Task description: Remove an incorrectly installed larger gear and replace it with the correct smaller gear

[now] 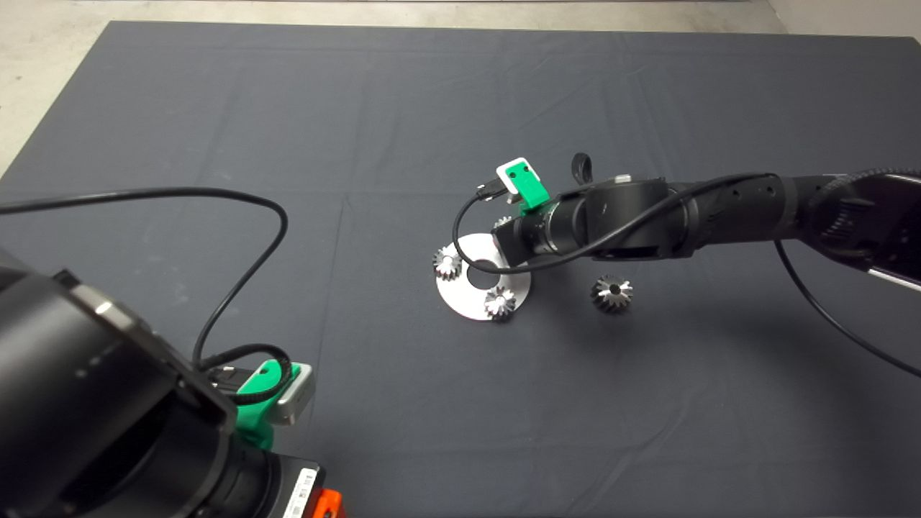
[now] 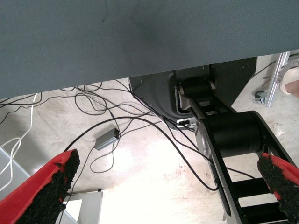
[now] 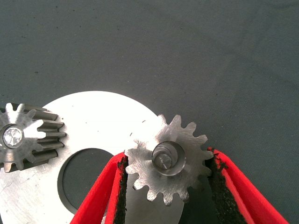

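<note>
- Head view: the larger gear [image 1: 611, 293] lies loose on the tabletop [image 1: 432, 108], just beside the round plate [image 1: 468, 298] and off it, so the removal looks done. The right gripper [image 1: 511, 241] is down over the plate's far rim, covering most of the smaller gear [image 1: 502, 221]. The left gripper [image 1: 320, 500] waits at the lower left edge. Count: four gears, one large and three small, and one plate. Two shiny gears [image 1: 447, 262] [image 1: 499, 302] sit on the plate's rim.
- Left wrist view: its jaws are spread wide over nothing, with floor cables beyond the mat's edge.
- Right wrist view: the jaws pinch the smaller gear [image 3: 168, 163] by its teeth, one pad on each side. A peg shows deep and off-centre in its centre hole, so it appears still held above the plate [image 3: 103, 121]. By my reading, lining it up, lowering it onto the peg, letting go and backing away are left.
</note>
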Motion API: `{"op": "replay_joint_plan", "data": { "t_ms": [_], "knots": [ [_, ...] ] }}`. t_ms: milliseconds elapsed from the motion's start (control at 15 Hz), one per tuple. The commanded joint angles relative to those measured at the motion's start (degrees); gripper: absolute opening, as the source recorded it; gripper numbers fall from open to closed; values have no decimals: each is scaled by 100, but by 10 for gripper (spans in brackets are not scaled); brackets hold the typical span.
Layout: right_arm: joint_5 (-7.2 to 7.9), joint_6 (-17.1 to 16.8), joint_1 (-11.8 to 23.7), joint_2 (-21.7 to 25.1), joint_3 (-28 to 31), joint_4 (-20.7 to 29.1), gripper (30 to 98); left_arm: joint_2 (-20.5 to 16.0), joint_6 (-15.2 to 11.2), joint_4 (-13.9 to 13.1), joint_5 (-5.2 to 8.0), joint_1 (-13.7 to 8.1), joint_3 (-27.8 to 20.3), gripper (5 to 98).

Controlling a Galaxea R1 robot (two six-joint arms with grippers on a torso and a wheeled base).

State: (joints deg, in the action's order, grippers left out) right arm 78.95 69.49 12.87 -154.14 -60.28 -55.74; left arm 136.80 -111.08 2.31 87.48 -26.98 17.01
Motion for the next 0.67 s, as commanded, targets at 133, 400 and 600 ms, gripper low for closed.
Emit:
{"op": "replay_joint_plan", "data": {
  "t_ms": [133,400,600],
  "knots": [
    [-29,38,84,10,97,-25,406,1,7,-122,331,-45,-94,982],
    [-11,38,102,28,150,10,406,1,7,-117,331,-45,-94,982],
    [-11,38,102,36,159,63,406,1,7,-117,331,-45,-94,982]
  ]
}}
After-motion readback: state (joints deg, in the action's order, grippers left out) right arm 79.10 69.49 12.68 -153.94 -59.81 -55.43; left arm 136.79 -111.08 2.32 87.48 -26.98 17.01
